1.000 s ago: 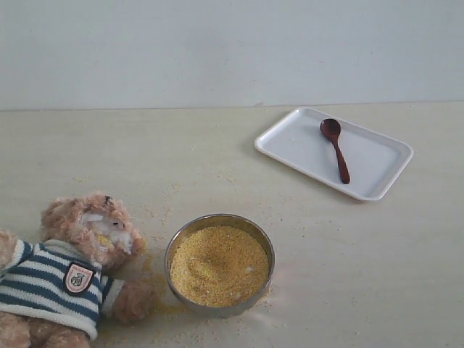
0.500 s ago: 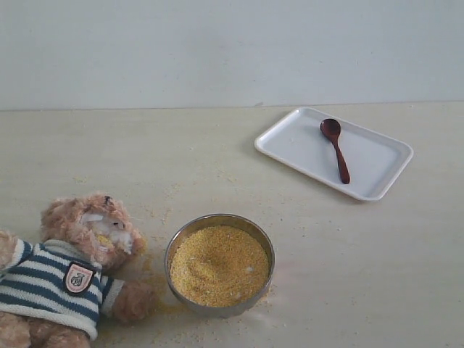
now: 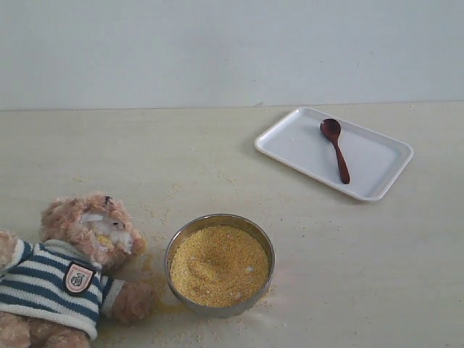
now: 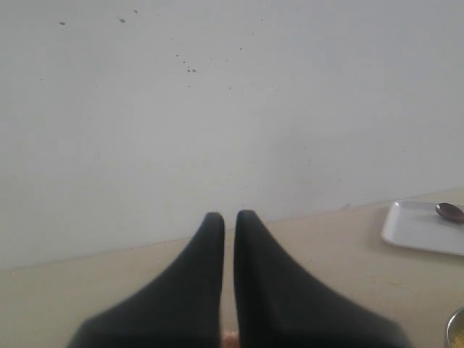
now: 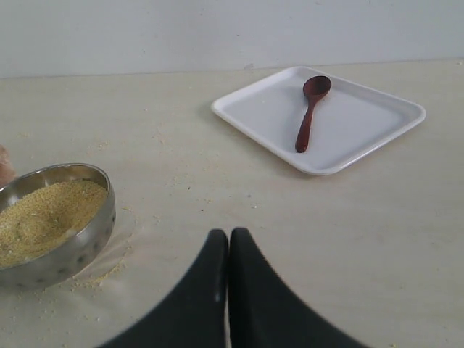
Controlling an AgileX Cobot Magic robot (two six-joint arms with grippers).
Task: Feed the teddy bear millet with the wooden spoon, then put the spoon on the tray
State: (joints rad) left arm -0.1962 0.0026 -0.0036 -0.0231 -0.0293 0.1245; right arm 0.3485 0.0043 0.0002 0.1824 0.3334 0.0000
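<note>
Wooden spoon [image 3: 336, 148] lying on the tray [image 3: 377, 156], far right of the bench [image 3: 181, 159]; handle points back toward the right fingers [image 5: 250, 279], the nearer pair. Right and left fingers [image 4: 206, 246] closed, empty. Millet [image 3: 219, 264] beside the teddy bear [image 3: 69, 272]

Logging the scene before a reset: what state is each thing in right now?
teddy bear: lying beside the bowl, yellow grains on its muzzle.
millet: fills the bowl, some scattered on the table.
bowl: upright, full.
wooden spoon: lying on the tray, not held.
tray: flat on the table, holding only the spoon.
left gripper: shut, empty.
right gripper: shut, empty.
</note>
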